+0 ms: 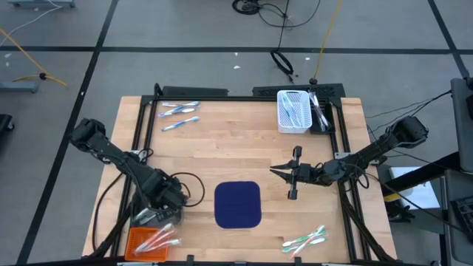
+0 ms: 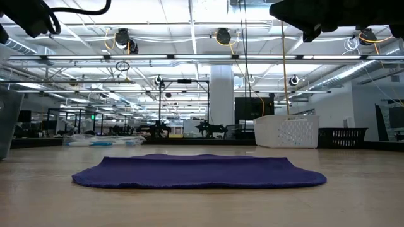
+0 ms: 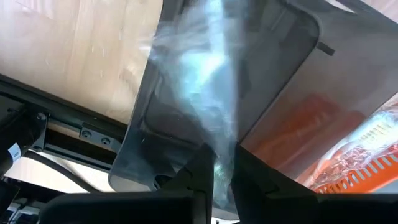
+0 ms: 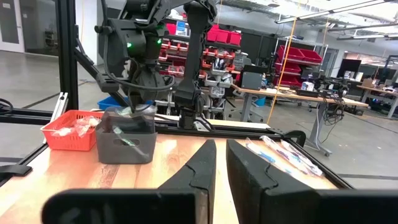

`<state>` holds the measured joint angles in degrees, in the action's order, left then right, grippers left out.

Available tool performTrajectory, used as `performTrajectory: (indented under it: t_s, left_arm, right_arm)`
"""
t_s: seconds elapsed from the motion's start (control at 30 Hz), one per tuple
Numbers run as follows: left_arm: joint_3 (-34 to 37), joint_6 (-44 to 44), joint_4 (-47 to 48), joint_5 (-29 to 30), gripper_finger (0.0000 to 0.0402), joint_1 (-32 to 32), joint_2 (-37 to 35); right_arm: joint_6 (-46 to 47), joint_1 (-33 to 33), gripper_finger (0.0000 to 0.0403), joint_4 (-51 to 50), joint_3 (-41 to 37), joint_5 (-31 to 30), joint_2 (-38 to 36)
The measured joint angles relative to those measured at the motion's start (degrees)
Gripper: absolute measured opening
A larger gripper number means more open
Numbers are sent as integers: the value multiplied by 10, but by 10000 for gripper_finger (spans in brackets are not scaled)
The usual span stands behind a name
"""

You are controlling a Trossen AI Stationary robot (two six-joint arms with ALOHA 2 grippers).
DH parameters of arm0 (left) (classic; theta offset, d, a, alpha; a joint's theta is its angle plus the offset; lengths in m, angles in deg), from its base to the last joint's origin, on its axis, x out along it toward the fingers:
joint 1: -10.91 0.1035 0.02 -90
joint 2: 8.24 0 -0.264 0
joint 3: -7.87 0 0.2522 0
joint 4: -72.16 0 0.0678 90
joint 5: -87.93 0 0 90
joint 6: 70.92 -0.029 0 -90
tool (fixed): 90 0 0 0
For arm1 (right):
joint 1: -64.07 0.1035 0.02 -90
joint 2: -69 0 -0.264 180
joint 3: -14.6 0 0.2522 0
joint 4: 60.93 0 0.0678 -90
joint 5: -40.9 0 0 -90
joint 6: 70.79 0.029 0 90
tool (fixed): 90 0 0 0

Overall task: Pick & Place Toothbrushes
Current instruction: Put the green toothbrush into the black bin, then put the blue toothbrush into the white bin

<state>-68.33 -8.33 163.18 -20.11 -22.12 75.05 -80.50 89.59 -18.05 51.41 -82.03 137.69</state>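
Partway through at best, judging by the spread. Still loose on the table [image 1: 222, 159]: a cluster of blue-and-white toothbrushes [image 1: 179, 114] near the far left corner and a cluster of green-and-white toothbrushes [image 1: 304, 240] near the front right corner, both well apart from the navy mat [image 1: 238, 205] lying bare in the middle. Already binned: several blue-and-white ones in the white basket [image 1: 279, 111] at the far right, and wrapped orange-pink ones in the orange basket [image 1: 133, 235] at the front left. Beside the white basket, a black basket [image 1: 319, 112], with pale wrapped toothbrushes inside. Just beyond the orange basket, a grey bin [image 1: 140, 216], with no brush lying inside yet, going by the left wrist view. Over that grey bin, the left gripper [image 3: 219, 163], pinched narrowly on the end of a pale-green wrapped toothbrush [image 3: 208, 81] stretching over the bin's mouth; probably about to be let go there. Right of the mat, above bare wood, the right gripper [image 1: 293, 174], fingers almost together with nothing between, waiting. Left to do, by this reckoning: both loose clusters.
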Motion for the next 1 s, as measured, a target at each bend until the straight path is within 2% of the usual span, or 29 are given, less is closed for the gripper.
performTrajectory:
  t_s: [0.43, 0.77, 1.0]
  left_arm:
    - [0, 3, -7, 0, 105, 1, 0]
    - [0, 5, 5, 4, 108, 26, 0]
    - [0, -44, 29, 51, 108, 68, 0]
  right_arm:
    - [-2, 0, 28, 0, 0, 0, 0]
    - [-2, 0, 28, 0, 0, 0, 0]
    - [-2, 0, 27, 0, 0, 0, 0]
